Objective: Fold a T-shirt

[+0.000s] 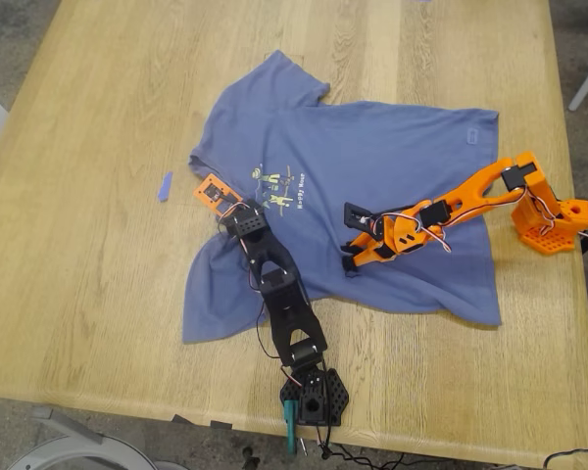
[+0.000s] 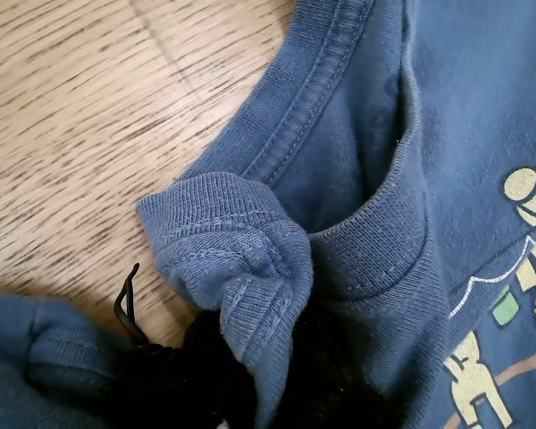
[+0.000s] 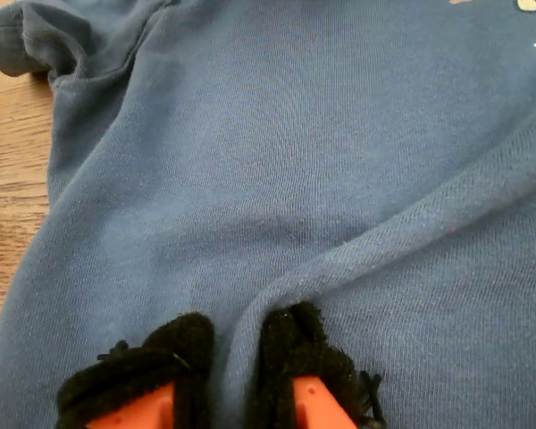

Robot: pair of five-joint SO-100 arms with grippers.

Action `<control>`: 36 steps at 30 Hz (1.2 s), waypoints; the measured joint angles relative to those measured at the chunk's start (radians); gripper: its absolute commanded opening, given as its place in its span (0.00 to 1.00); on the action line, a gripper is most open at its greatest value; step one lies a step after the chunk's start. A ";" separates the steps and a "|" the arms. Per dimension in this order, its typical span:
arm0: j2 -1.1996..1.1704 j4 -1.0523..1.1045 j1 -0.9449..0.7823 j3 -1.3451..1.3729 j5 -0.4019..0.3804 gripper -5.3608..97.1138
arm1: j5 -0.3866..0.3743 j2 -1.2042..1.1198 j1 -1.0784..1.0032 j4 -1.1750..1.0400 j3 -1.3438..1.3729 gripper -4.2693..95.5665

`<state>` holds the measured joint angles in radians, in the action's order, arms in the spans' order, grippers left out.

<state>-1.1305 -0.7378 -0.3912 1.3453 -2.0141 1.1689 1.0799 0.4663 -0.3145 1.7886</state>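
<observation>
The slate-blue short-sleeved cotton T-shirt (image 1: 372, 186) lies spread on the light wooden table (image 1: 98, 245), print side up, one sleeve toward the far edge and the other flared toward the near edge in the exterior view. Its small green-yellow chest print (image 1: 282, 186) is only a blur there; my first wrist view shows its cartoon figures (image 2: 509, 295) sharply, beside the ribbed neckband (image 2: 232, 241), which is bunched into a knot at the dark jaws of my first gripper (image 1: 219, 201), closed on it. My second wrist view shows the black-padded jaws of my second gripper (image 3: 232, 357) pinching a raised ridge of cloth, the jaws nearly together; from outside this grip is hard to make out. A small blue scrap (image 1: 165, 186) lies beside the shirt, toward the exterior view's left.
</observation>
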 measured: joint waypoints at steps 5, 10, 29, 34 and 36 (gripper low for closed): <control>-0.035 0.000 0.000 0.034 0.000 0.05 | 0.009 0.020 -0.005 -0.172 -0.025 0.12; -0.084 -0.002 0.000 0.089 0.000 0.05 | 0.028 0.051 -0.020 -0.311 -0.028 0.11; -0.184 0.058 0.100 0.201 0.000 0.05 | 0.031 0.166 -0.107 -0.210 0.044 0.04; -0.232 0.058 0.118 0.202 0.003 0.05 | 0.052 0.186 -0.140 -0.202 -0.034 0.04; -0.268 0.058 0.124 0.202 0.005 0.05 | 0.067 0.195 -0.152 -0.204 -0.057 0.04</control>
<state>-1.3990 -0.6796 -0.2669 1.5478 -2.0095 1.2364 1.2747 0.3145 -0.5185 1.7319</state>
